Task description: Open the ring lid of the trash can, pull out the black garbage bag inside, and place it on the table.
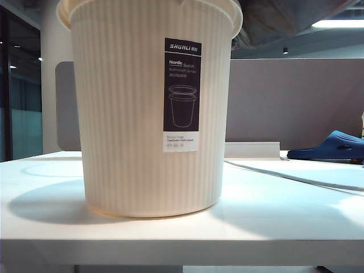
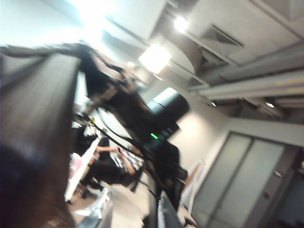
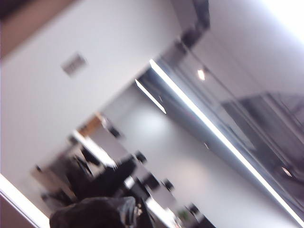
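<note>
The cream ribbed trash can stands on the white table and fills the exterior view. Above and right of its rim hangs a dark crinkled mass, the black garbage bag, cut off by the frame edge. The blurred right wrist view looks up at a ceiling; glossy black garbage bag bulges at my right gripper, which is shut on it. My left gripper also points at the ceiling, its fingers apart with nothing held between them. The ring lid shows nowhere clearly. Neither gripper appears in the exterior view.
A dark blue slipper lies at the table's far right beside a pale mat. A grey partition stands behind. In the left wrist view the other arm crosses the middle, and a brownish blurred band fills one side.
</note>
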Tool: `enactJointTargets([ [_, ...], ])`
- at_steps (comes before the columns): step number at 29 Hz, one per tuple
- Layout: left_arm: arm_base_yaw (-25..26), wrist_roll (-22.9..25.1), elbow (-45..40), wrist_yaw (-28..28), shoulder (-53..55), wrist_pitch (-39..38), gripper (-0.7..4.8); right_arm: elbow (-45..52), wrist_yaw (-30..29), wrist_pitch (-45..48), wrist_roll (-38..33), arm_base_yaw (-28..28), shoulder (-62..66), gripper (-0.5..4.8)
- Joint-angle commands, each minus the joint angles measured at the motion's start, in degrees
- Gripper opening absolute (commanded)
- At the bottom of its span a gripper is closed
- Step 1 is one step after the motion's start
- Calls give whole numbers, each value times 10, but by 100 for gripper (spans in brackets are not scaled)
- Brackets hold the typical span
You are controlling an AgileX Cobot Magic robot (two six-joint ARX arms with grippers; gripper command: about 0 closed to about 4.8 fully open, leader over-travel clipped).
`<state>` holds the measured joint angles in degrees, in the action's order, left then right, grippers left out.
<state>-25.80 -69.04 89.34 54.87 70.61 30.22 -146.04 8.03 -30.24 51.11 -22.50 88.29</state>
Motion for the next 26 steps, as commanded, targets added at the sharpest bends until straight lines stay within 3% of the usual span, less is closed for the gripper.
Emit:
enactJointTargets([
  [1, -4, 3, 3, 23, -8, 7, 126, 2, 9, 13, -22, 23, -3, -1],
  [14, -6, 15, 2, 72, -18, 6, 125, 68, 13, 1, -52, 59, -3, -2],
  [26, -20, 39, 2, 114, -45, -1, 125, 149, -21, 18, -184, 130, -2, -2],
])
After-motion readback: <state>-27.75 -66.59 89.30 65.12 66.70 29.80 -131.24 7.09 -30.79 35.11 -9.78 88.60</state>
